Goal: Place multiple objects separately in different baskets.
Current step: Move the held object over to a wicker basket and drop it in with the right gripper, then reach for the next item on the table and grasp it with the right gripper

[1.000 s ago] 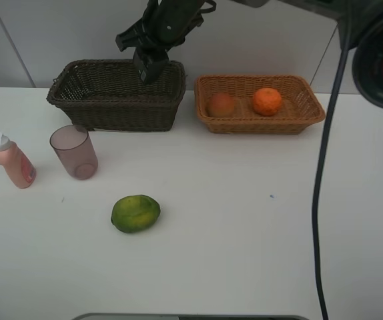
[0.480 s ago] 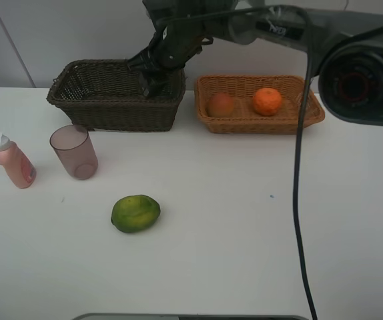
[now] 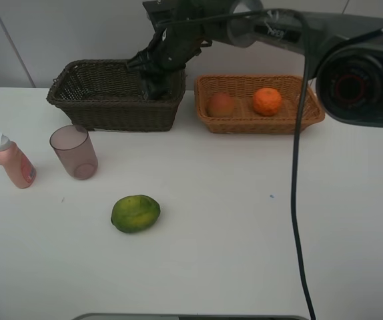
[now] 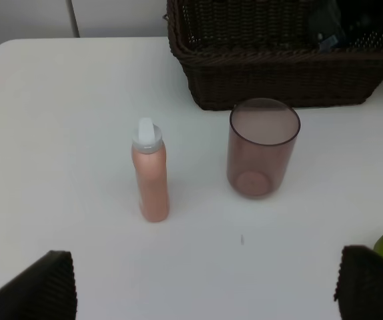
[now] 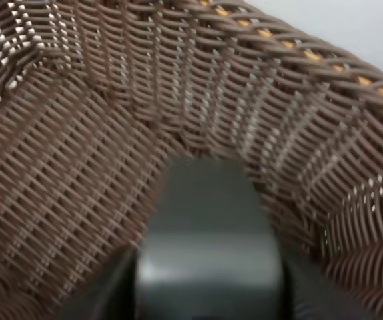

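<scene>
Orange (image 3: 267,101) and red-yellow fruit (image 3: 221,105) lie in the tan basket (image 3: 265,125), so that part looks done. The right gripper (image 3: 155,81) is down inside the brown basket (image 3: 111,113), over a dark thing (image 5: 208,257) (probably its own finger, but it is blurred). Whether its jaws grip anything or are loose, one cannot tell. The left gripper (image 4: 205,287) hangs wide open and empty. Pink bottle (image 3: 15,162), cup (image 3: 75,152) and green fruit (image 3: 135,213) stand on the table (image 3: 245,233), not yet sorted.
</scene>
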Controlling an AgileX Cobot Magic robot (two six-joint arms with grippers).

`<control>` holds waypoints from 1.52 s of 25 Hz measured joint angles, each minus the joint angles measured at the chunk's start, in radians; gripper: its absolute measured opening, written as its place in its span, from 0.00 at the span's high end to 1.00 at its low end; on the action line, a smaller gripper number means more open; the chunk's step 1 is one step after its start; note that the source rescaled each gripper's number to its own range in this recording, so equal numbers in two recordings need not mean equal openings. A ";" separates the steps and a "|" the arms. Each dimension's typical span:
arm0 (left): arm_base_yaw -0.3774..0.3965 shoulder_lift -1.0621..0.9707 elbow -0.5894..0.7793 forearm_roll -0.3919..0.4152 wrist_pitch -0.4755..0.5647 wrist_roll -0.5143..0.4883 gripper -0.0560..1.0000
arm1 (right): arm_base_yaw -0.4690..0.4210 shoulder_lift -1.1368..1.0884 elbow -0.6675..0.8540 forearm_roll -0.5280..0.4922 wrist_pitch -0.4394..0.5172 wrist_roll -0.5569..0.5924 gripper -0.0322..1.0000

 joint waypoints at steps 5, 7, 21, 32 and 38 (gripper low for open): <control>0.000 0.000 0.000 0.000 0.000 0.000 0.01 | 0.000 0.000 -0.001 0.003 -0.003 0.000 0.11; 0.000 0.000 0.000 0.000 0.000 0.000 0.01 | 0.000 -0.014 -0.001 0.003 0.021 0.000 0.02; 0.000 0.000 0.000 0.000 0.000 0.000 0.01 | 0.017 -0.247 0.042 0.000 0.382 -0.045 0.00; 0.000 0.000 0.000 0.000 0.000 0.000 0.01 | 0.066 -0.518 0.555 -0.002 0.271 -0.314 0.00; 0.000 0.000 0.000 0.000 0.000 0.000 0.01 | 0.127 -0.556 0.701 0.011 0.278 -0.482 0.00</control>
